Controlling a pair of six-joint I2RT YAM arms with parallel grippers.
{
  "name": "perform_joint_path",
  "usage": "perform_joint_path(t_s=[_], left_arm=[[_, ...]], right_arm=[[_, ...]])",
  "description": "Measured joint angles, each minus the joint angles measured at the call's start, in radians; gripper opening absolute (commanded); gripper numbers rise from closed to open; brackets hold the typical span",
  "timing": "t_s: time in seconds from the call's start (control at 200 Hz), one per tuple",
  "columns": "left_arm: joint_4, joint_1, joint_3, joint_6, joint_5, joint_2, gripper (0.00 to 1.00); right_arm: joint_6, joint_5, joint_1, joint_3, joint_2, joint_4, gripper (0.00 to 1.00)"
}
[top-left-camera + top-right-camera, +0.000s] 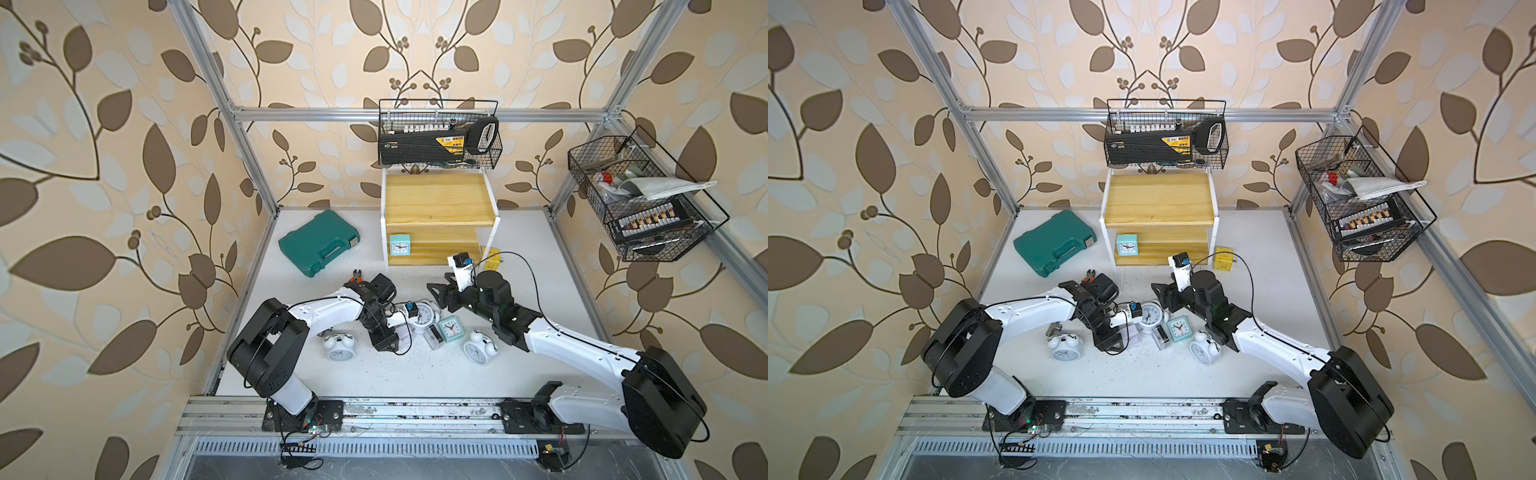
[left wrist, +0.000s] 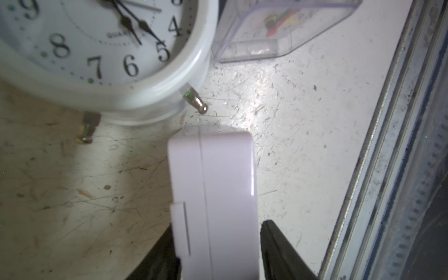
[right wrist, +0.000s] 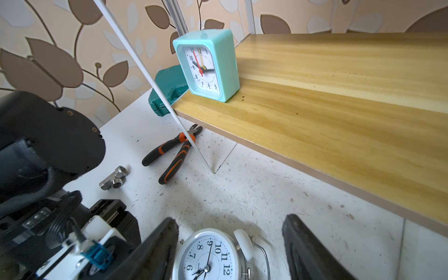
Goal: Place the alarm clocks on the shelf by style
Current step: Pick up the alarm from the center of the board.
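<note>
My left gripper [image 2: 218, 225] has its jaws against the two sides of the lilac square clock [image 2: 213, 194], which stands on the table; in a top view this gripper [image 1: 392, 338] points down beside the pile. My right gripper [image 3: 230, 219] hovers open over a white twin-bell clock [image 3: 208, 257], a finger on each side and apart from it. Two more twin-bell clocks [image 1: 340, 347] [image 1: 478, 349], a teal square clock [image 1: 451, 328] and a clear clock [image 2: 278, 29] lie on the table. A mint clock [image 3: 206, 65] stands upright on the shelf's [image 1: 436, 199] lower board, at its left end.
A green tool case [image 1: 320, 243] lies left of the shelf. Orange-handled pliers [image 3: 174, 152] and a metal fitting [image 3: 114, 178] lie near the shelf's left foot. A yellow cube [image 1: 490, 255] sits at its right foot. Black wire baskets [image 1: 438, 133] [image 1: 640, 199] hang above.
</note>
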Motion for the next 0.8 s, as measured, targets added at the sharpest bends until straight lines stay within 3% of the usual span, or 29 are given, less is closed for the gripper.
perform_joint_path(t_s=[0.23, 0.52, 0.8], left_arm=[[0.016, -0.005, 0.0, -0.002, -0.018, 0.0, 0.44], [0.024, -0.006, 0.0, 0.007, -0.03, -0.003, 0.25], [-0.011, -0.006, 0.0, 0.04, -0.03, -0.036, 0.23]], right_arm=[[0.0, -0.042, 0.01, -0.023, -0.005, 0.016, 0.69], [-0.013, -0.116, 0.012, -0.057, -0.005, 0.015, 0.65], [-0.058, -0.232, 0.012, -0.058, 0.004, 0.012, 0.65]])
